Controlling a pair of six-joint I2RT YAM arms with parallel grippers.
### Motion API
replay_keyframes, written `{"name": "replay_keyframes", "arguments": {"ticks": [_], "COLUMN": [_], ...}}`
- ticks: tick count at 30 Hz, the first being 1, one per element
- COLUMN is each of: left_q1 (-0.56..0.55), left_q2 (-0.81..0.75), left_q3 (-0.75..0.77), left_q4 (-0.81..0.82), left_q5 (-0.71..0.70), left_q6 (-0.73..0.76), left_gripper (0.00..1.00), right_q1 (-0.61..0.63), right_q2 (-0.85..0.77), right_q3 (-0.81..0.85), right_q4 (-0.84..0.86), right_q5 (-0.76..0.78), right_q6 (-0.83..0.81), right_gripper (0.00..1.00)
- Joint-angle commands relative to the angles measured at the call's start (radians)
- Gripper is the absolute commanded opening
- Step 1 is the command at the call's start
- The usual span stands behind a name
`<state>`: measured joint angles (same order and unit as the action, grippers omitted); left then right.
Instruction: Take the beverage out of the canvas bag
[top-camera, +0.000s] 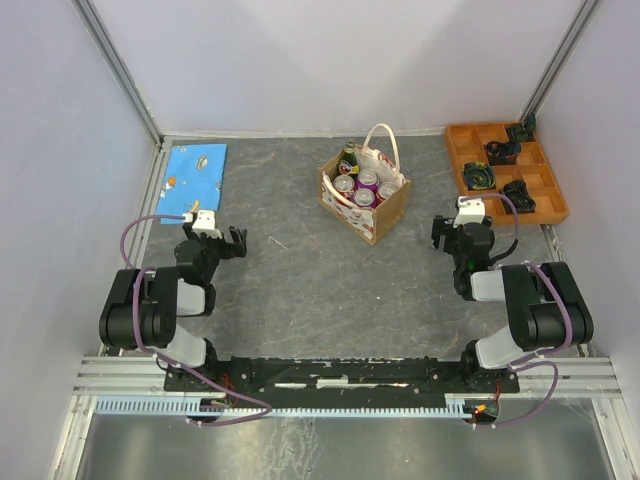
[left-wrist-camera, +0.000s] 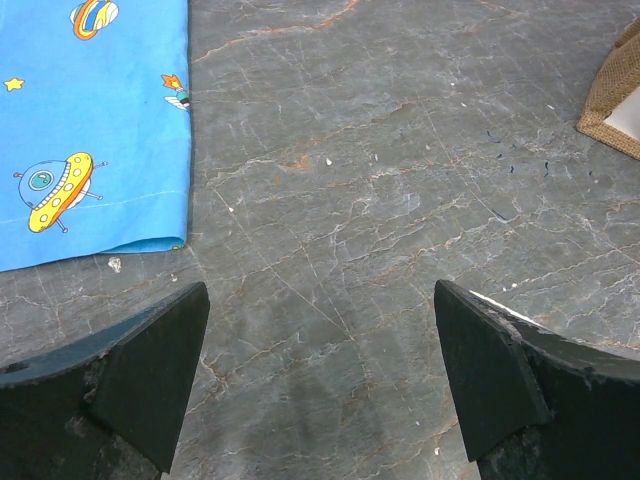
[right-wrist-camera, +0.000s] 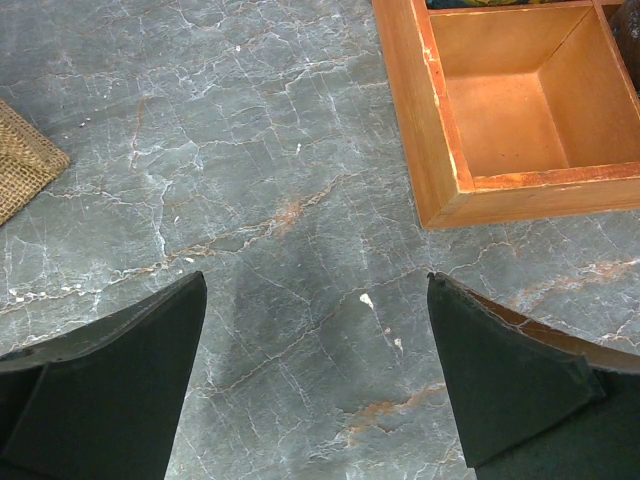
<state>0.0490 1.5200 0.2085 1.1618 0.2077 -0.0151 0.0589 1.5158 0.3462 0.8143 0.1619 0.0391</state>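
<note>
Left gripper (top-camera: 236, 243): jaws apart, nothing between them, poised over bare table (top-camera: 300, 285). Right gripper (top-camera: 441, 232): same condition, spread wide and empty.

Canvas bag (top-camera: 386, 212): stands upright ahead of both grippers, inward of each, between them but nearer the right one, with only a small gap to it. Only 1 corner of it shows at the inner edge of each wrist view. Its mouth is open; inside stand 4 cans (top-camera: 366, 180) and 1 dark bottle (top-camera: 348, 157), packed together.

Beyond the left gripper, outward, lies a blue printed cloth (top-camera: 195, 168); beyond the right gripper, outward, an orange tray (right-wrist-camera: 440, 150).

Assessment: no beverage is out yet — the step in hand is the approach. The next move calls for 1 arm to reach forward and inward over the bag's mouth, clear the white handles (top-camera: 381, 135), descend and close on 1 drink.
</note>
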Motion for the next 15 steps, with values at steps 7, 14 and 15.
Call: {"name": "replay_keyframes", "arguments": {"ticks": [7, 14, 15], "left_q1": [0.000, -0.049, -0.059], "left_q2": [-0.052, -0.125, -0.140], "left_q3": [0.068, 0.245, 0.247], "left_q4": [-0.090, -0.436, -0.444], "left_q5": [-0.030, -0.060, -0.072], "left_q6": [0.016, 0.061, 0.079], "left_gripper": [0.99, 0.99, 0.99], "right_q1": [0.002, 0.002, 0.002], "right_q2": [-0.002, -0.002, -0.003], "right_q3": [0.027, 0.027, 0.027], "right_q4": [0.037, 0.036, 0.036], "right_q5": [0.005, 0.005, 0.005], "right_q6": [-0.001, -0.001, -0.001], "right_gripper": [0.99, 0.99, 0.99]}}
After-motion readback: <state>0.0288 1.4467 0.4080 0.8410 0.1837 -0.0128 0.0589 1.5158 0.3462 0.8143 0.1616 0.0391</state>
